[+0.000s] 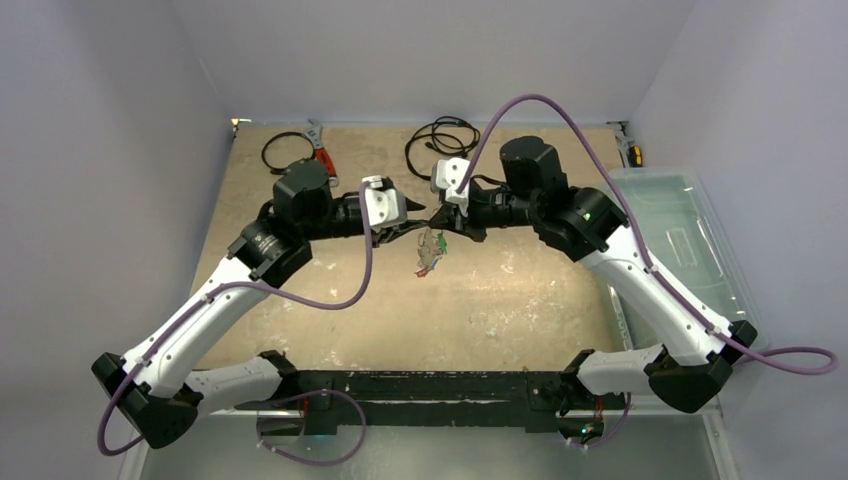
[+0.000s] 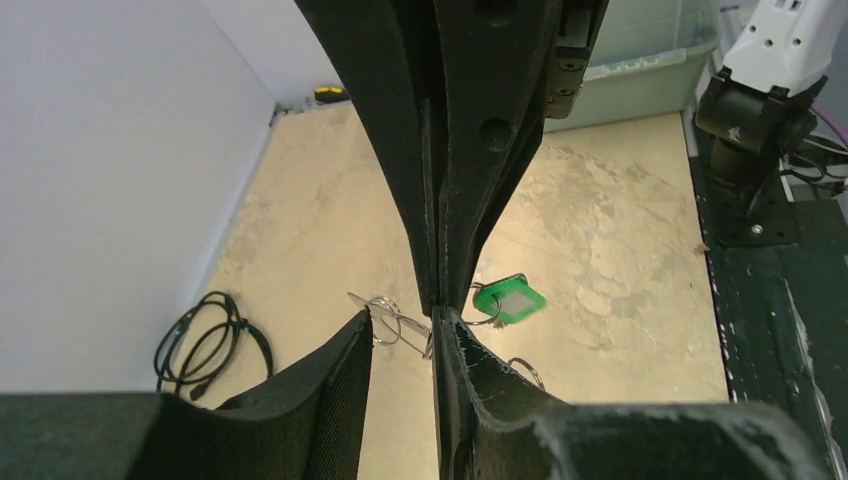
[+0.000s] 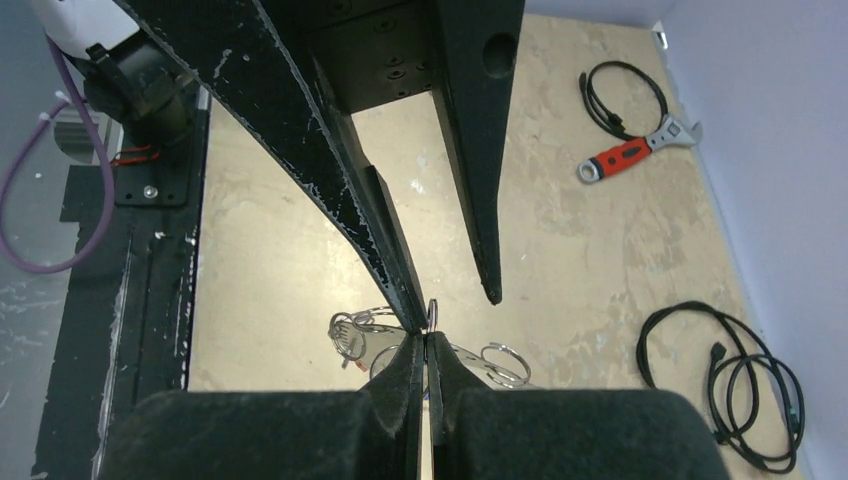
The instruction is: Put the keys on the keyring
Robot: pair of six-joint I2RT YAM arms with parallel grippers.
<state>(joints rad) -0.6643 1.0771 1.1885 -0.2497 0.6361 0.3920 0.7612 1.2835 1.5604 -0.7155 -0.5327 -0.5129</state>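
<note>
A: Keyring [image 3: 432, 312], apparently the thin ring seen edge-on, raised above the table [image 3: 280, 280] and pinched in the right gripper [image 3: 425, 348], clamped tight on it. Keys [image 1: 432, 251] bunched just under the meeting fingertips, red tag [image 2: 510, 301] outermost. Hanging or resting: cannot tell.

B: Left gripper [image 2: 402, 320]?

A: Partly spread, straddling a wire loop [image 2: 385, 312]. No firm hold visible.

B: Step in hand, as judged: taking hold of one key for threading. Hold the right pinch steady. Close left squarely on a single loop, not the bunch. Feed slowly along the ring. Watch for tags snagging.
</note>
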